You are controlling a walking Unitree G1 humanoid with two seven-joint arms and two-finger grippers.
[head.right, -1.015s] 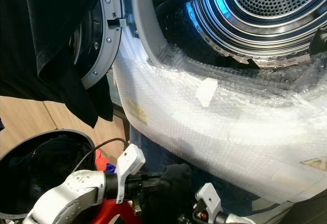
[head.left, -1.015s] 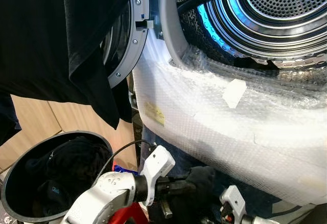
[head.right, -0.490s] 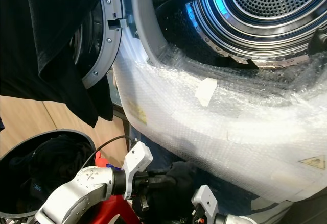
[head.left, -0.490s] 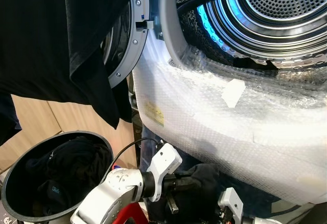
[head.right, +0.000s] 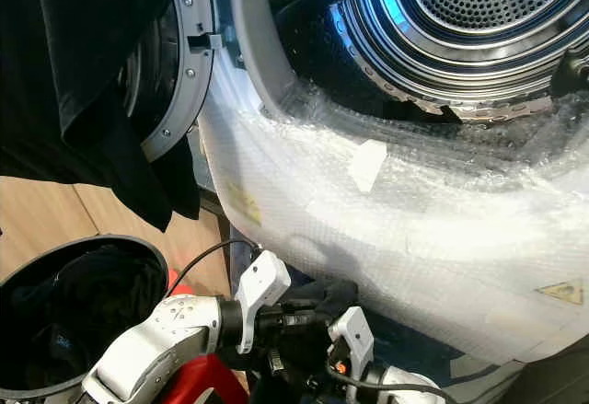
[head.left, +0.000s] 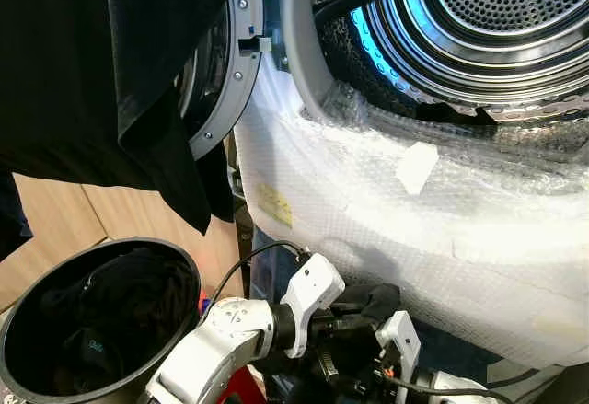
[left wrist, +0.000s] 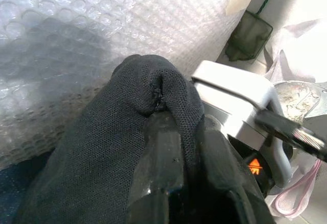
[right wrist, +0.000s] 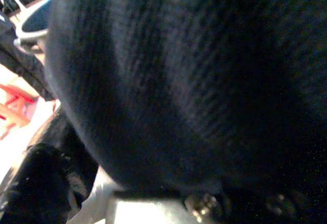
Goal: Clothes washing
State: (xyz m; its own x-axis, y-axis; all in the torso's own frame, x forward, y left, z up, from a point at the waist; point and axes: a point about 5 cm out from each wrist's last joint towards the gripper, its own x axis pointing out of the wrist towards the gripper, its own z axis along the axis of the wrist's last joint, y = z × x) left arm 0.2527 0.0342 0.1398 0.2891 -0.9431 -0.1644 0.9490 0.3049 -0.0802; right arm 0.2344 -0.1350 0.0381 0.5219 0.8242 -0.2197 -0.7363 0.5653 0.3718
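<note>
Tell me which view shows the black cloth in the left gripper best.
Left wrist view: the cloth bunches over the left gripper, weave sharp. The eye views show a small dark lump in front of the washer. The right wrist view shows blurred dark fabric.

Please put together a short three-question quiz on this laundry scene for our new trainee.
1. True or false: the left gripper is shut on a piece of black cloth.
2. Multiple choice: the front of the washing machine below its open drum is covered with A) a towel, B) bubble wrap, C) cardboard.
3. Fill in the blank: the round black basket at the robot's left holds ____ clothes.

Key
1. True: in the left wrist view the cloth is bunched around the black fingers.
2. B
3. dark
</note>
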